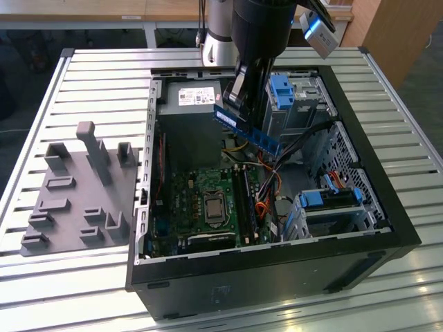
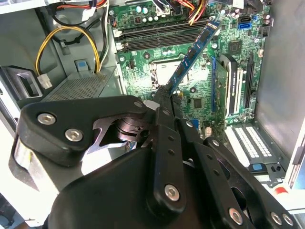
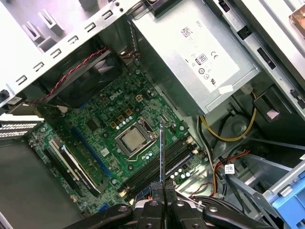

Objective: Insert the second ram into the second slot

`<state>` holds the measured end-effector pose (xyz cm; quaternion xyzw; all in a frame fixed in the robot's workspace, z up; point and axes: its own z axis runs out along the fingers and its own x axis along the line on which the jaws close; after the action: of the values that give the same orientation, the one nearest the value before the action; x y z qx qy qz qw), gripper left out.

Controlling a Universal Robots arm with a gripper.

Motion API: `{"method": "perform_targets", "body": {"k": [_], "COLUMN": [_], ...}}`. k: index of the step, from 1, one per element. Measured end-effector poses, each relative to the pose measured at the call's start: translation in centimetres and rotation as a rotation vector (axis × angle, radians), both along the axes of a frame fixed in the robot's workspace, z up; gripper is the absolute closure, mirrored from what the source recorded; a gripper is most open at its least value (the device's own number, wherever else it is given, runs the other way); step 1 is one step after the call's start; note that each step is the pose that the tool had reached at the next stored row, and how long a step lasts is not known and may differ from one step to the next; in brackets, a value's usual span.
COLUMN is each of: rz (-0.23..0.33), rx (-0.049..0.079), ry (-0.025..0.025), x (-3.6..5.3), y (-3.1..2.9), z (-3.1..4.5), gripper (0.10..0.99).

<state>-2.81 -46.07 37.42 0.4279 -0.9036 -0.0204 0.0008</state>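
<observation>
Gripper (image 1: 233,104): jaws clamped on one end of the second ram (image 1: 259,136), which is held tilted in the air inside the open computer case (image 1: 277,263), above the motherboard (image 1: 187,200) and clear of its memory slots (image 1: 246,200). Surroundings: power supply (image 1: 190,117) just beside the stick, loose cables (image 1: 266,187) next to the slots, blue drive-bay clip (image 1: 282,90) close behind the arm.

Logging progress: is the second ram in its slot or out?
Out: the gripper holds the second ram in the air above the motherboard.
</observation>
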Motion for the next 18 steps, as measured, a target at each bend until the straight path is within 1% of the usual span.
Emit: {"method": "perform_targets", "body": {"k": [18], "rz": [-0.034], "rx": [0.000], "ry": [0.0000], "x": [0.00], "y": [0.00], "z": [0.00], "gripper": [0.957]}}
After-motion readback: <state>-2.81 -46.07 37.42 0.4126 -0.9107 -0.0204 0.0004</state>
